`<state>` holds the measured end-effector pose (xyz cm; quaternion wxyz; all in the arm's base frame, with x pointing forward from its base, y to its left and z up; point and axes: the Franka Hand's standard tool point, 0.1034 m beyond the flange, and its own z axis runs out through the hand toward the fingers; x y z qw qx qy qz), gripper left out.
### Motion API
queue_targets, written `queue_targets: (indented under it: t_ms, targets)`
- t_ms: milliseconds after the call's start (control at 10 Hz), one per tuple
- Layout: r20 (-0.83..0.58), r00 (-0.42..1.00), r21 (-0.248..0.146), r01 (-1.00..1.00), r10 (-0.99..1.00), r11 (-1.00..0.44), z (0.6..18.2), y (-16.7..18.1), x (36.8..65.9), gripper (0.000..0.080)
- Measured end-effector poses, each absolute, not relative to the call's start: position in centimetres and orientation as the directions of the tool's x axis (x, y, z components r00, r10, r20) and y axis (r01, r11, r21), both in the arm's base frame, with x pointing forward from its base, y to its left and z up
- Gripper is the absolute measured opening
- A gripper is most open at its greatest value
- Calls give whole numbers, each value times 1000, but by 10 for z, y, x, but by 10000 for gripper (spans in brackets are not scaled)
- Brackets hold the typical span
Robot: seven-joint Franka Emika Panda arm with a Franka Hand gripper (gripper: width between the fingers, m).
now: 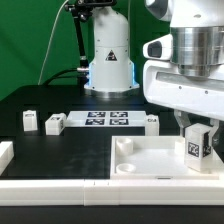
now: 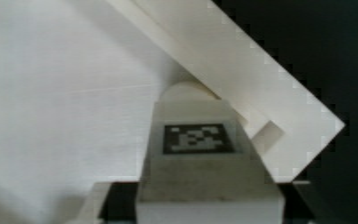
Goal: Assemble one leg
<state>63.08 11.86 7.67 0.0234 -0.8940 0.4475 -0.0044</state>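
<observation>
Exterior view: A Franka arm's white gripper (image 1: 198,136) grips a small white plastic leg (image 1: 195,152), a blocky cuboid with a black-and-white square tag on its face. The leg is upright between the two dark fingers, at the corner of the tray (image 1: 150,165) at the exterior view's right. Whether the leg touches the tray cannot be told. The one tray is large, square, smooth and white, with a raised rim. It lies on a matte black table (image 1: 60,150). Behind it the flat marker board (image 1: 110,119) shows its two rows of tags. Three more small white blocks (image 1: 54,124) stand well apart on the table, two toward the exterior view's left and one just beside the board's right end.

Wrist view: The leg (image 2: 197,137) fills the centre, its tag facing the camera, with the gripper (image 2: 197,205) clamped on its sides and the jaws open only by the block's width. The leg's far end points into the inner corner of the tray's rim (image 2: 194,45), a broad white band running diagonally against the black table.
</observation>
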Motion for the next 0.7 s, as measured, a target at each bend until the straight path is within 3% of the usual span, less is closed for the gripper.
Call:
queue_targets:
  t_ms: [200,300,400,700]
  targets:
    - [-10,659,-47,-752,-752,-658,77,119,631,291]
    - [-10,664,-46,-747,-748,-663,76,120,630,491]
    - [-9,681,-46,-731,-732,-680,76,122,630,601]
    - [10,884,-45,-467,-468,-883,77,125,630,639]
